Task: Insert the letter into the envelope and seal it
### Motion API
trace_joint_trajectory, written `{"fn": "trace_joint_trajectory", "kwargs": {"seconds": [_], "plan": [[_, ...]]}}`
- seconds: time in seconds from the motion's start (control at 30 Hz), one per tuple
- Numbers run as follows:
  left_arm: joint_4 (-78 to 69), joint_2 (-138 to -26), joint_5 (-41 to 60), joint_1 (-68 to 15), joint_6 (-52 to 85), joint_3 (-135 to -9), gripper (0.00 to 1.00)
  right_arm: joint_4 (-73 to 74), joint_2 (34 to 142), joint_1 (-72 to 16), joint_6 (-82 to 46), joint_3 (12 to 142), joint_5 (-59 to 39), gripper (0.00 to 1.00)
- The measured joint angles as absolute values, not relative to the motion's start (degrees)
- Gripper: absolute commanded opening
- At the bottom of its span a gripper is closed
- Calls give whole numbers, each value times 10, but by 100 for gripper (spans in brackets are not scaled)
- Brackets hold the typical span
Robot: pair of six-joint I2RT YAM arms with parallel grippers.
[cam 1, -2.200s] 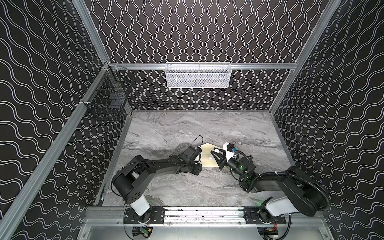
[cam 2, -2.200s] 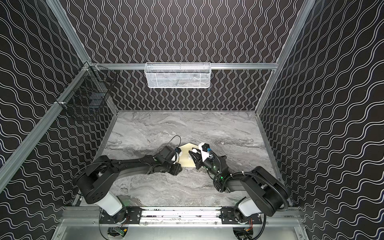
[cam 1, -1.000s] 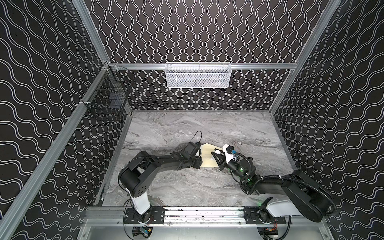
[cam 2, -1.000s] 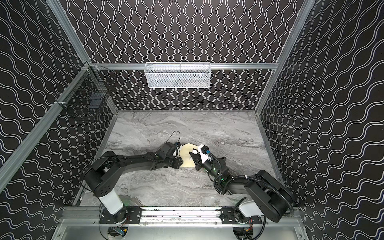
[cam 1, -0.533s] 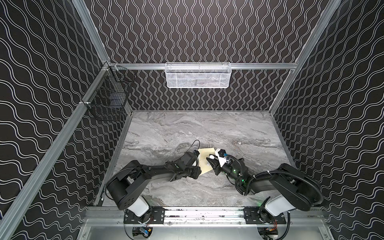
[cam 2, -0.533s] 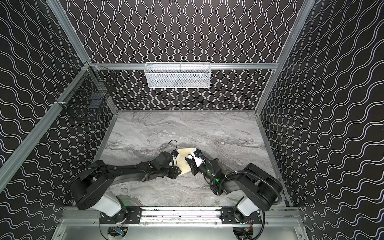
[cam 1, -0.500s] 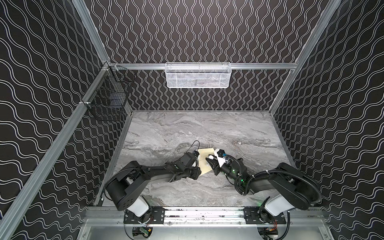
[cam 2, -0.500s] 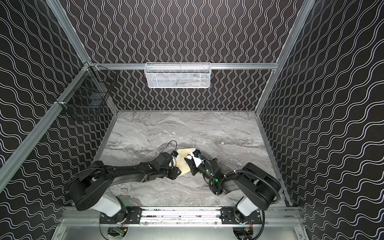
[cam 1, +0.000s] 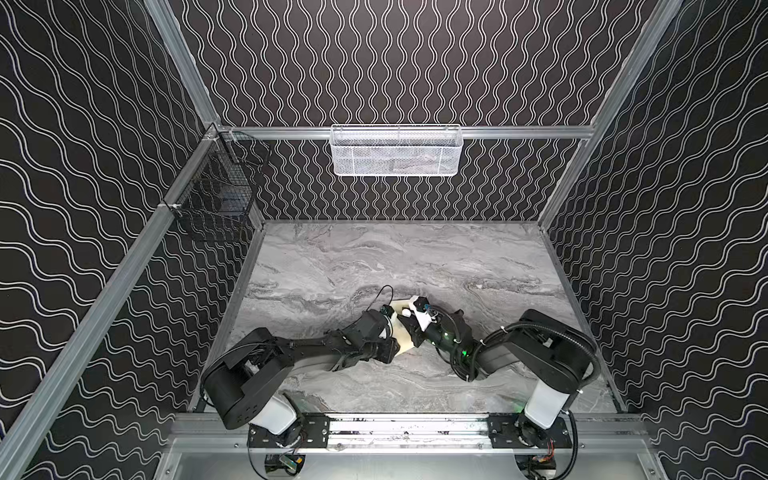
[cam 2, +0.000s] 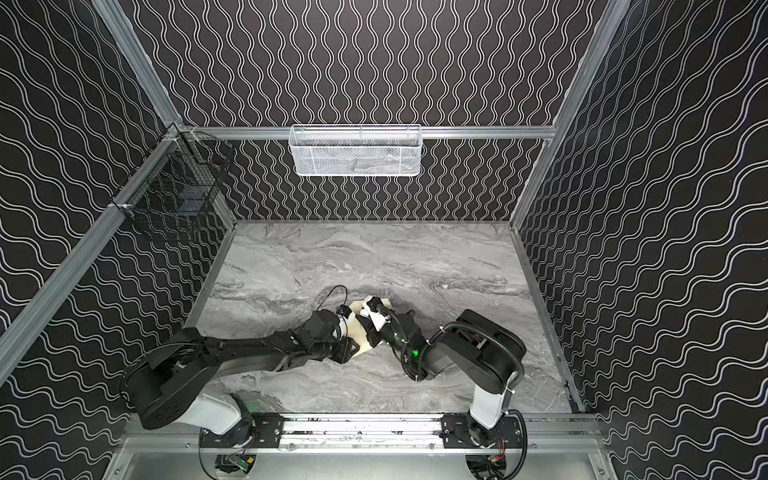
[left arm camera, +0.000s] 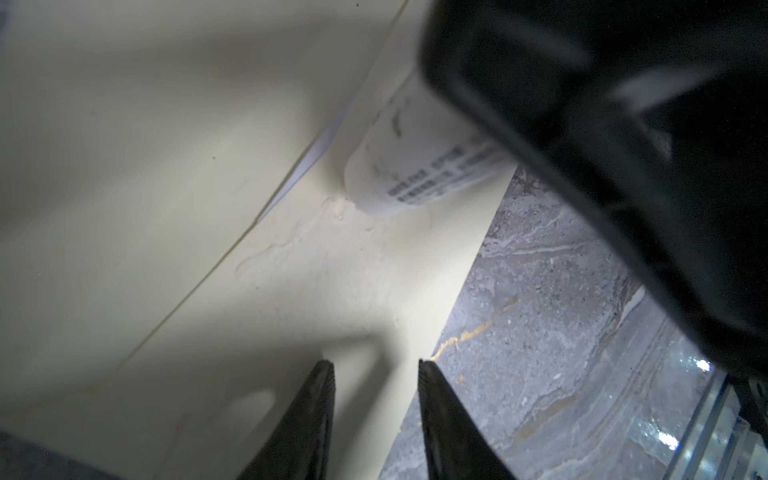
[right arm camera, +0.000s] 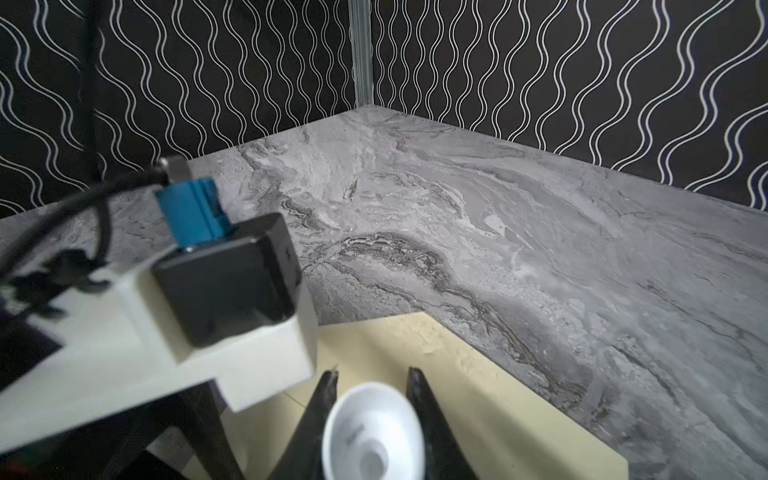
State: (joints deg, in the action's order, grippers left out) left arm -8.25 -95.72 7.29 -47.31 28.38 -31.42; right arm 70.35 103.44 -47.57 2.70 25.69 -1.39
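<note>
The cream envelope (left arm camera: pixel 145 166) lies flat on the marble table, and both arms cover most of it in both top views (cam 1: pixel 405 348) (cam 2: pixel 360 345). Only a thin white strip of the letter (left arm camera: pixel 316 151) shows along a cream paper edge. My right gripper (right arm camera: pixel 372 370) (cam 1: pixel 409 330) is shut on a small white cylindrical stick (right arm camera: pixel 374 428), whose end (left arm camera: pixel 411 170) rests on the envelope. My left gripper (left arm camera: pixel 374 368) (cam 1: pixel 394 347) is open over the envelope's near edge, with nothing between its fingers (left arm camera: pixel 320 399).
A white mesh basket (cam 1: pixel 397 151) hangs on the back wall and a black wire basket (cam 1: pixel 216 199) on the left wall. Bare marble tabletop (cam 1: pixel 374 257) stretches behind the envelope. A metal rail (cam 1: pixel 407 426) carrying both arm bases runs along the front edge.
My right gripper has slid left and nearer across the envelope with the stick. The left arm has shifted and lowered beside it, and its gripper has stayed on the envelope.
</note>
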Motion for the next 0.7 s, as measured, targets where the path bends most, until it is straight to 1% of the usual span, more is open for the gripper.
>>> {"fn": "trace_joint_trajectory", "kwargs": {"seconds": [0.23, 0.7], "plan": [[-85, -954, 73, -473, 292, -312, 38, 707, 1061, -476, 39, 260, 7, 0], [-99, -959, 71, -473, 304, -309, 37, 720, 1057, -446, 36, 242, 62, 0]]}}
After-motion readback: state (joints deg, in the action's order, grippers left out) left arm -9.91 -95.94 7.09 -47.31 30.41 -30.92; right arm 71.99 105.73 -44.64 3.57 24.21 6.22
